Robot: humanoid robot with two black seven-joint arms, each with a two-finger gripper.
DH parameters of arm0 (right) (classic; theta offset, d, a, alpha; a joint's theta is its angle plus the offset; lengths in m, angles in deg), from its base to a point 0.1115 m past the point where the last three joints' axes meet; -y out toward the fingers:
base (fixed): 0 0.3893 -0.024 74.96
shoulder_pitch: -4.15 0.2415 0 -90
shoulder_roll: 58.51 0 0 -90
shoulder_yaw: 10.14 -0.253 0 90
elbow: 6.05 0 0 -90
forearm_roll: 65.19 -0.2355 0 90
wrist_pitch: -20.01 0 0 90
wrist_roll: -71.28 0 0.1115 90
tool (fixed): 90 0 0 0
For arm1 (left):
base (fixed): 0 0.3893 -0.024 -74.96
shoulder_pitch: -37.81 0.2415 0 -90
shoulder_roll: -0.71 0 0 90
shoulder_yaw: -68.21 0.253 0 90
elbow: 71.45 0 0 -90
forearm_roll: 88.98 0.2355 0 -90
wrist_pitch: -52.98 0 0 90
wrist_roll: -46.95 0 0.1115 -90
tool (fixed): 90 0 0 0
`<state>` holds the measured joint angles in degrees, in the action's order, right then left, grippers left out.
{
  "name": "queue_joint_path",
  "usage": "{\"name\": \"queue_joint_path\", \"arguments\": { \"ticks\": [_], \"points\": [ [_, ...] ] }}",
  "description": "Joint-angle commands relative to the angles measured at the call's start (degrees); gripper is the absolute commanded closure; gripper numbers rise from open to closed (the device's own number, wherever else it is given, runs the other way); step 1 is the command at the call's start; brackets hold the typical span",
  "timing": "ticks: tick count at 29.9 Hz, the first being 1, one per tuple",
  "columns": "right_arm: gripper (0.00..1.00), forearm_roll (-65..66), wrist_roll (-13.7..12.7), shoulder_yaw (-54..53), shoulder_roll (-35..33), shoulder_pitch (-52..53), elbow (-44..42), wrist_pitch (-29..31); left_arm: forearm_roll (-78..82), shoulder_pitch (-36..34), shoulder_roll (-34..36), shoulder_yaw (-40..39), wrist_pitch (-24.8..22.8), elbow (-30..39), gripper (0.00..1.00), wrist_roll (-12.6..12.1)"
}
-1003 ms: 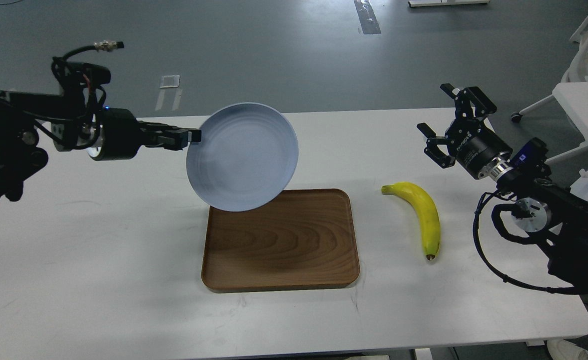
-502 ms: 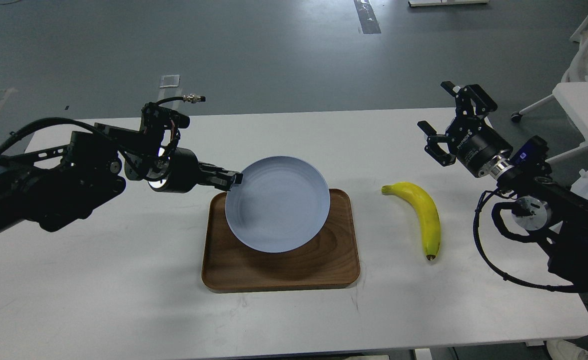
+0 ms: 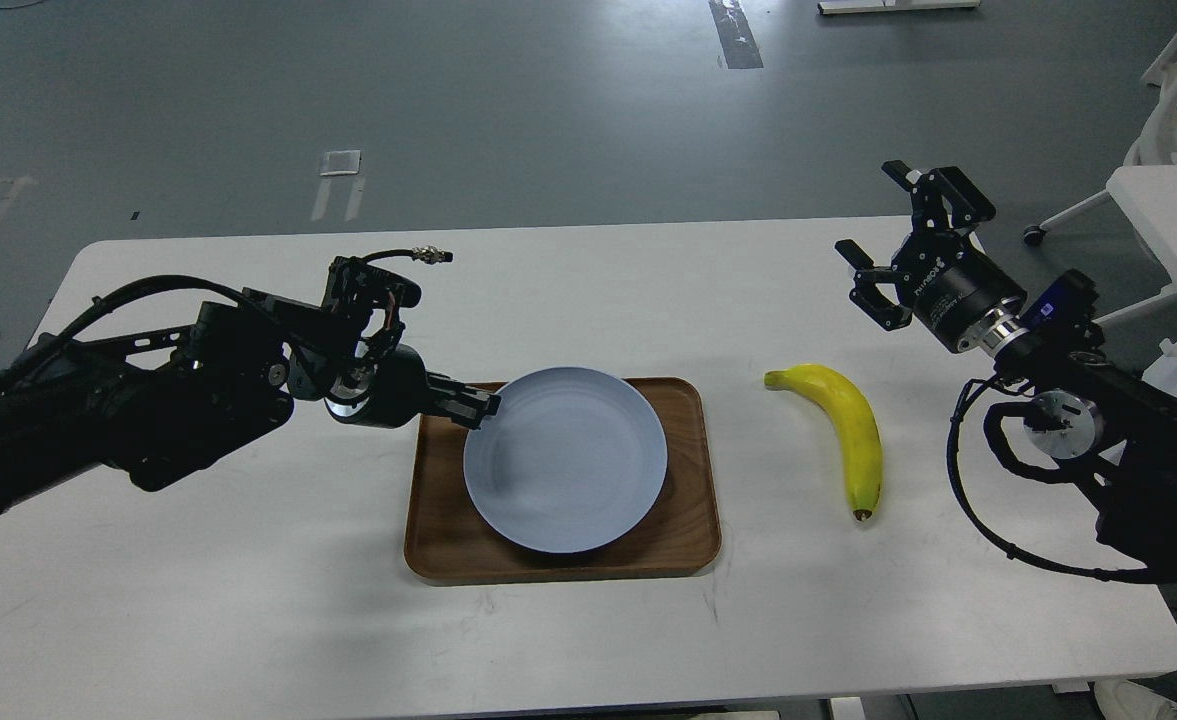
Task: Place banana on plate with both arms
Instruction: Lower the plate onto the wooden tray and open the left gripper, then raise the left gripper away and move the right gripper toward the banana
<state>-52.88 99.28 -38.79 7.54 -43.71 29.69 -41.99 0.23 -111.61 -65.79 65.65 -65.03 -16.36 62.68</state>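
The pale blue-grey plate point(image 3: 566, 458) lies low over the brown wooden tray point(image 3: 688, 545), nearly flat. My left gripper point(image 3: 480, 410) is shut on the plate's left rim. The yellow banana point(image 3: 848, 425) lies on the white table to the right of the tray, stem to the left and dark tip toward me. My right gripper point(image 3: 893, 240) is open and empty, held above the table behind and right of the banana.
The white table point(image 3: 248, 580) carries the tray at its middle. A second white table point(image 3: 1168, 220) and a chair base stand at the far right. Loose cables point(image 3: 978, 500) hang from my right arm near the table's right edge.
My left arm has swung right and down, bringing the plate from tilted and high in the air to nearly flat on the tray. The right arm and the banana have not moved.
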Motion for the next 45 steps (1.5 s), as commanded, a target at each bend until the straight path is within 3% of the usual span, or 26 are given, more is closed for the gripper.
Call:
{"name": "queue_joint_path", "arguments": {
  "ticks": [1,9,10,11,12,13,14,20,26,29,31,33,35,39,42,45],
  "points": [
    [0.01,0.0,0.0,0.0,-0.13,-0.05,0.03,0.0,-0.09,0.01,-1.52,0.0,0.0,-1.48,1.0,-0.78],
    [0.01,0.0,0.0,0.0,-0.13,-0.05,0.03,0.0,-0.09,0.01,-3.82,0.0,0.0,-3.15,1.0,-0.87],
    [0.01,0.0,0.0,0.0,-0.13,-0.05,0.03,0.0,-0.09,-0.08,-3.82,0.0,0.0,-3.15,0.95,-0.87],
    [0.01,0.0,0.0,0.0,-0.13,-0.05,0.03,0.0,-0.35,-0.17,-3.9,0.0,0.0,-3.07,0.73,-0.87],
    [0.01,0.0,0.0,0.0,-0.13,-0.05,0.03,0.0,-0.35,-0.25,-3.9,-0.08,0.0,-3.07,0.58,-0.87],
    [0.01,0.0,0.0,0.0,-0.13,-0.05,0.12,0.0,-0.53,-0.34,-3.9,-0.08,0.0,-3.07,0.24,-0.87],
    [0.01,0.0,0.0,0.0,-0.13,-0.05,0.12,0.0,-0.88,-0.52,-3.9,-0.08,0.0,-2.98,0.04,-0.87],
    [0.01,-0.09,0.0,0.0,-0.57,0.04,1.09,0.0,-3.24,-2.18,-2.77,-1.22,0.0,-2.63,0.02,-0.34],
    [0.01,0.0,0.0,0.09,-2.5,1.36,4.51,0.0,-29.06,-7.73,3.12,-5.62,0.0,-2.8,0.02,0.45],
    [0.01,0.26,0.0,0.18,-3.82,3.03,5.48,0.0,-43.91,-7.38,6.28,-6.41,0.0,-2.45,0.02,3.52],
    [0.01,0.87,0.0,2.54,-5.22,5.05,5.92,0.0,-53.06,-6.59,7.69,-7.99,0.0,-2.36,0.02,7.3],
    [0.01,2.36,0.0,8.49,-6.71,9.25,6.97,0.0,-61.66,-3.44,9.71,-9.48,0.0,-2.36,0.02,10.9],
    [0.01,3.59,0.0,11.59,-7.68,11.2,7.5,0.0,-64.59,-1.41,10.33,-10.8,0.0,-2.36,0.02,11.61],
    [0.0,12.01,0.0,19.67,-10.49,16.99,10.13,0.0,-71.18,8.85,10.95,-20.35,0.0,-2.63,0.02,11.61],
    [0.0,20.69,0.0,23.89,-12.51,20.15,12.06,0.0,-73.03,13.52,10.34,-27.12,0.0,-2.98,0.02,11.0],
    [0.0,32.03,0.0,28.29,-14.45,23.06,14.79,0.0,-73.04,15.47,10.07,-29.0,0.0,-3.07,0.02,11.0]
  ]
}}
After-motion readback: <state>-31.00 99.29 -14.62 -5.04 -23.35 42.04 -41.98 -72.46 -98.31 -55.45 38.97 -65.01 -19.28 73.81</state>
